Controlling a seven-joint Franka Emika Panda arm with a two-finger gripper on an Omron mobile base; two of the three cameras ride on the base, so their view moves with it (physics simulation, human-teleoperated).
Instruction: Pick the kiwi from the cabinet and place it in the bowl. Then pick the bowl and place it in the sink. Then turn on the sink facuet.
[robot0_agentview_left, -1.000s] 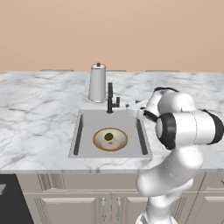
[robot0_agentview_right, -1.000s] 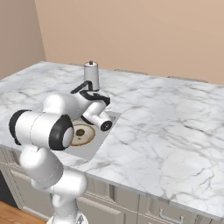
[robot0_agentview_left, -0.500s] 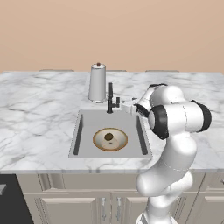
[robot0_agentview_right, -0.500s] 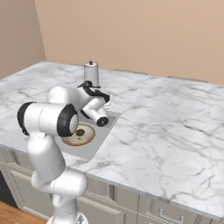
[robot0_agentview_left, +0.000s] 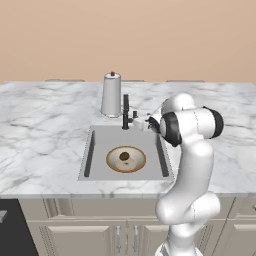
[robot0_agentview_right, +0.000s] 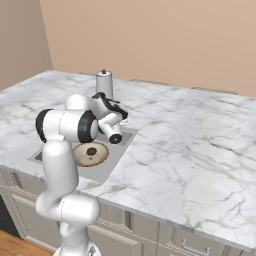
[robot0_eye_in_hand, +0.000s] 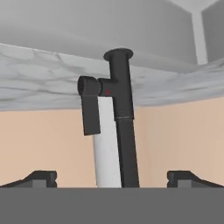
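Note:
The bowl (robot0_agentview_left: 126, 159) sits in the sink (robot0_agentview_left: 100, 150), with the dark kiwi (robot0_agentview_left: 124, 156) in its middle; the bowl (robot0_agentview_right: 91, 154) also shows from the right side. The black sink facuet (robot0_agentview_left: 126, 112) stands at the basin's back edge. My gripper (robot0_agentview_left: 139, 122) is just to its right, level with the side lever, open and holding nothing. In the rolled hand view the facuet (robot0_eye_in_hand: 123, 109) and its lever (robot0_eye_in_hand: 90, 105) are close ahead, between the spread fingertips (robot0_eye_in_hand: 42, 178). The cabinet is in view.
A pale grey paper-towel roll (robot0_agentview_left: 111, 95) stands right behind the faucet. White marble counter (robot0_agentview_left: 45, 130) runs around the sink on all sides, with a beige wall behind. My arm's elbow (robot0_agentview_left: 192, 125) hangs over the sink's right edge.
My hand has moved left from the sink's right rim to right beside the faucet, and the elbow has swung up. Bowl and kiwi have not moved. The jaws stayed open.

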